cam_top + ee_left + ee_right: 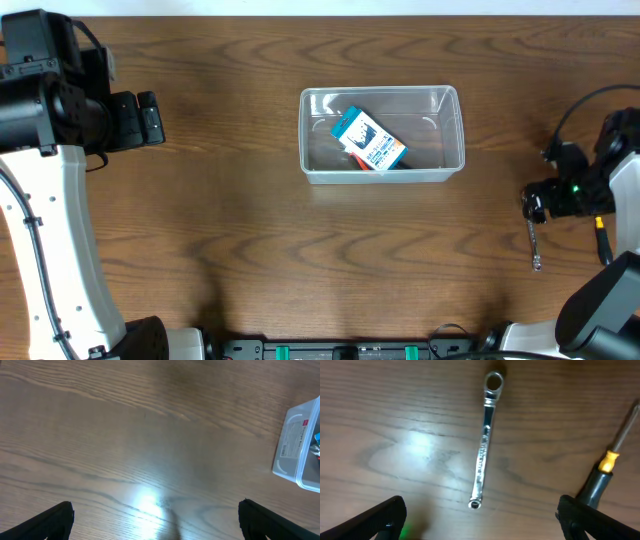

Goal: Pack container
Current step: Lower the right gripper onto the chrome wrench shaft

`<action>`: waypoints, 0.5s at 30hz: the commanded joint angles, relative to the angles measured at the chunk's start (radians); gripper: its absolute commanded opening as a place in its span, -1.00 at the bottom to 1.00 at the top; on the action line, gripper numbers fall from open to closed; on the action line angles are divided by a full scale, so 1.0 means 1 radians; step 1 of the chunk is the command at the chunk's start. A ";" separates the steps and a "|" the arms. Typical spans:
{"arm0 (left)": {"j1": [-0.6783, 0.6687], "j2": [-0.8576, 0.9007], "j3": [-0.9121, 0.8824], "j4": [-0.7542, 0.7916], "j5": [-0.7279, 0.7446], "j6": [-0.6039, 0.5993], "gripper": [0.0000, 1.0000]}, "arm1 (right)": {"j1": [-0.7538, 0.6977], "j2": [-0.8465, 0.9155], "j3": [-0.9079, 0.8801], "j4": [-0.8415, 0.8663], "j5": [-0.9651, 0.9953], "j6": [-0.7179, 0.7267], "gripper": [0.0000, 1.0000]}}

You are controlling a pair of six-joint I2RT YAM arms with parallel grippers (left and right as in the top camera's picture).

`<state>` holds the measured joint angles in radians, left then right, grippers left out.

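Clear, round-cornered rectangular plastic container point(380, 177) at middle of grainy brown wooden tabletop point(250, 240), holding glossy blue-and-white box point(368, 140). Right pincer point(481, 519) released, spread over slim shiny metal wrench point(484, 442) at right. Left pincer point(156, 520) likewise released, at left.

Bare table point(250, 250) stretches from the left gripper point(150, 117) to the container point(304, 140), giving a free pass from that side. The container's upright walls stand at mid-table as the one tall obstacle. Its top is uncovered. A box point(368, 140) lies slanted inside over the middle of the floor, leaving room toward both ends. Under the right gripper point(480, 520), a wrench point(483, 442) lies flat in line with the gap between the wide-spread fingers point(385, 517). A screwdriver point(600, 477) lies close to one finger, crowding that side.
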<state>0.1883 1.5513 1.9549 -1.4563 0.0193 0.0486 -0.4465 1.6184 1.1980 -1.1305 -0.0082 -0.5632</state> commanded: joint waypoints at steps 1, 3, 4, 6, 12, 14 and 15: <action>0.003 0.004 0.019 -0.001 -0.002 -0.009 0.96 | 0.005 -0.006 -0.028 0.043 0.045 -0.025 0.99; 0.003 0.004 0.019 -0.001 -0.002 -0.009 0.96 | 0.005 -0.006 -0.045 0.087 0.085 0.009 0.99; 0.003 0.004 0.019 -0.001 -0.002 -0.009 0.96 | 0.006 -0.006 -0.053 0.103 0.104 0.041 0.99; 0.003 0.004 0.019 -0.001 -0.002 -0.009 0.96 | 0.009 -0.006 -0.071 0.106 0.135 0.099 0.99; 0.003 0.004 0.019 -0.001 -0.002 -0.009 0.96 | 0.015 -0.006 -0.199 0.166 0.138 0.147 0.98; 0.003 0.004 0.019 -0.001 -0.002 -0.009 0.96 | 0.023 -0.006 -0.237 0.197 0.130 0.148 0.98; 0.003 0.004 0.019 -0.001 -0.002 -0.009 0.96 | 0.027 -0.006 -0.248 0.205 0.128 0.148 0.99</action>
<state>0.1883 1.5513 1.9549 -1.4563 0.0193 0.0483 -0.4389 1.6184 0.9813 -0.9413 0.1104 -0.4461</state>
